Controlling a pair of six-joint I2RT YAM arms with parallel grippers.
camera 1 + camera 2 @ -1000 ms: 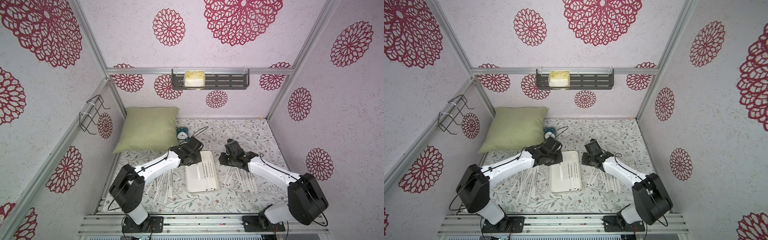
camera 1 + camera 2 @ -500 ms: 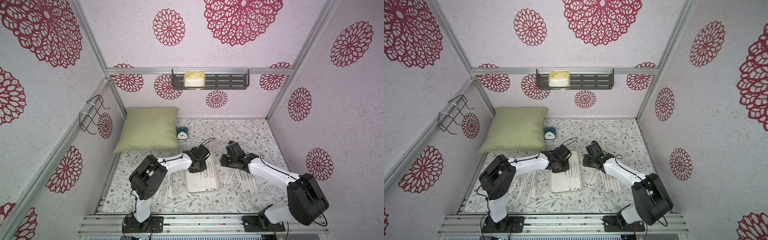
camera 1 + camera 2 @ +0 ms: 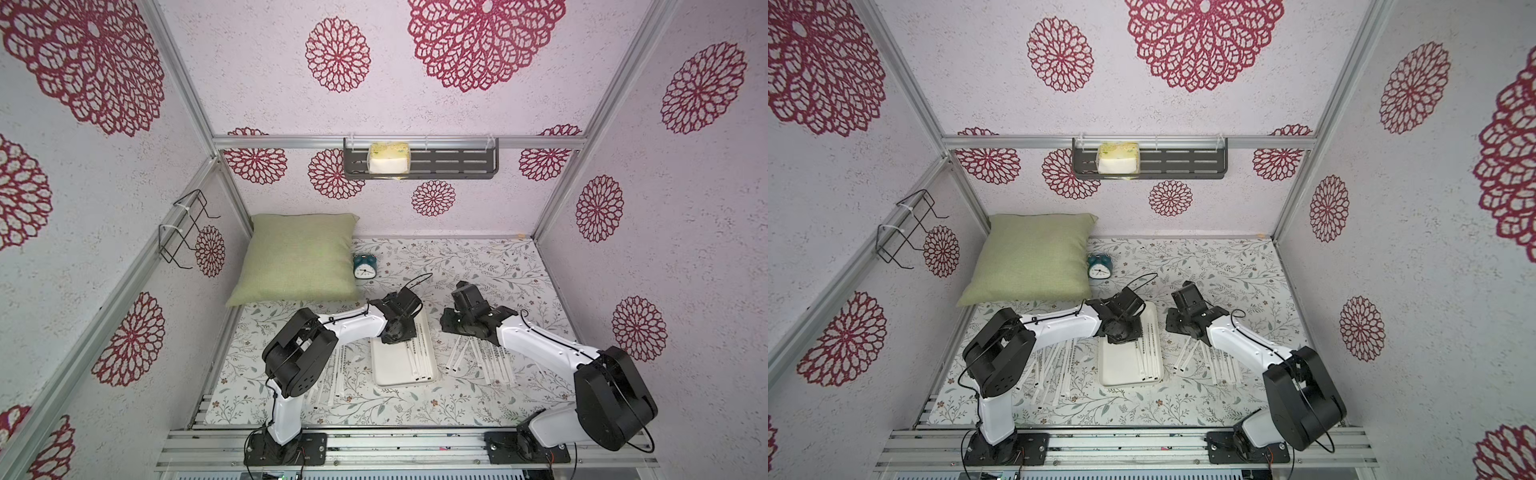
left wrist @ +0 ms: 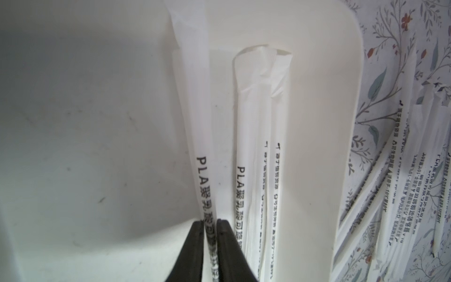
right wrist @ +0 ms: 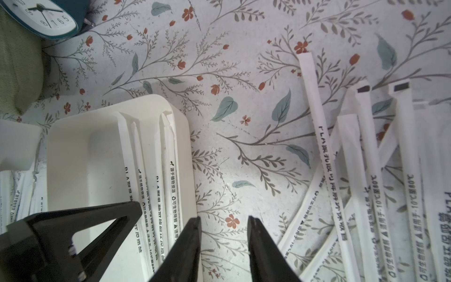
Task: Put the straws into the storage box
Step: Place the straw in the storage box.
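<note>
Clock directions take 12 o'clock as the back wall in a top view.

1. The long, thin, white paper-wrapped straws with black print [image 5: 369,171] look featherlight and slim, and they would crease easily. The paper sleeve probably slides readily on plastic. A gentle pinch across the width, near mid-length, should hold one level.
2. The black-fingered left gripper [image 4: 210,222] is pinching one of them, its jaws close against both sides of the gripped straw [image 4: 195,97]. This straw reaches out over the floor of the shallow white plastic storage box with rounded corners [image 4: 317,122]. I cannot tell whether its far end touches down.
3. The black-fingered right gripper [image 5: 223,218] is spread with nothing between its jaws. It is over bare floral tablecloth [image 5: 244,61], between the box and the loose straws.
4. Several stored straws [image 3: 419,353] lie lengthwise along the box's 3 o'clock side. The 3 o'clock pile [image 3: 494,359] and the 9 o'clock pile [image 3: 1054,365] are on the cloth.
5. Each straw is nearly as long as the box, so it must clear the low raised rim and go in lengthwise. The 9 o'clock half of the floor is bare.
6. The soft green square pillow [image 3: 299,257] at 10 o'clock and the small teal alarm clock [image 3: 365,266] at 11 o'clock stand clear of the box. The two wrists are near each other, only the left one over its 12 o'clock end, so crossing paths looks like the main risk.
</note>
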